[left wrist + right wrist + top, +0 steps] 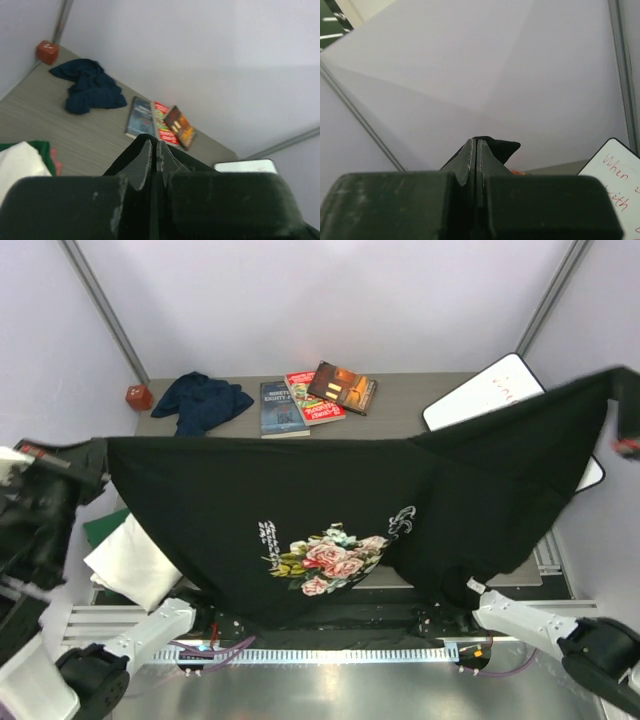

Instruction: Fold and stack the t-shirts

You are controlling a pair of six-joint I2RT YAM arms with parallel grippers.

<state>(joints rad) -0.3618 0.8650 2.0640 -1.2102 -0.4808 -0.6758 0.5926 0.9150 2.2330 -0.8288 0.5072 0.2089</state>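
The large black t-shirt (330, 510) with the rose print and white lettering hangs spread wide above the table, held by two top corners. My left gripper (95, 462) is shut on its left corner; the cloth (127, 145) shows pinched round the tips (155, 145). My right gripper (622, 415) is shut on the right corner, held high; black cloth (500, 148) pokes past its tips (476, 144). A crumpled navy t-shirt (200, 400) lies at the back left, also in the left wrist view (87, 92). A folded white t-shirt (135, 562) lies on a green one (103, 527) at the left.
Three books (315, 395) lie at the back middle, also in the left wrist view (160, 120). A small red block (138, 396) sits in the back left corner. A whiteboard (485, 390) lies at the back right. The hanging shirt hides the middle of the table.
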